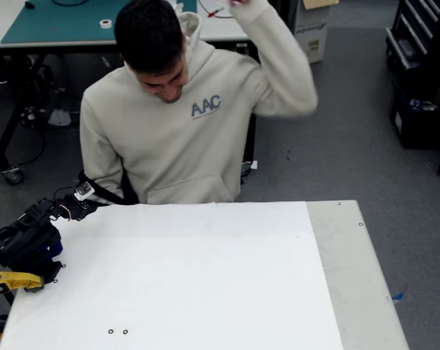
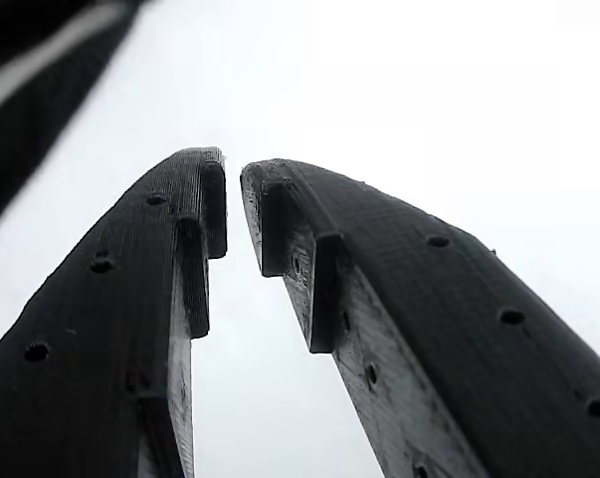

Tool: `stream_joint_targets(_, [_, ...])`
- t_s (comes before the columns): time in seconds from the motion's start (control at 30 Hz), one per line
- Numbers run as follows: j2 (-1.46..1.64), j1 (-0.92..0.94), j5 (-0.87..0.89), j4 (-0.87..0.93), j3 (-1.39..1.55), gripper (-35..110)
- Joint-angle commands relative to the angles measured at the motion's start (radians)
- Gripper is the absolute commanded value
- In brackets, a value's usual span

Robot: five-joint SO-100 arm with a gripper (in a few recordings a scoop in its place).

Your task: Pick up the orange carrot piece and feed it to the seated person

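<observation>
**Arm folded at the table corner, seated person leaning in**

In the wrist view the gripper (image 2: 233, 179) has its black fingertips nearly together, a thin gap between them, holding nothing, over pale surface. In the fixed view the black arm (image 1: 26, 240) sits folded at the white table's (image 1: 205, 277) left edge. Beyond the far edge, the seated person (image 1: 183, 124) bows forward, one arm raised. No carrot piece can be made out.
</observation>
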Motion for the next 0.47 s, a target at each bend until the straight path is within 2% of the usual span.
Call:
stream_joint_targets(0.0, [0.031,-0.018,0.006,-0.008,-0.017,-1])
stream_joint_targets(0.23, [0.031,-0.017,0.005,0.0,-0.018,-1])
stream_joint_targets(0.43, [0.031,-0.012,0.005,0.13,-0.055,-1])
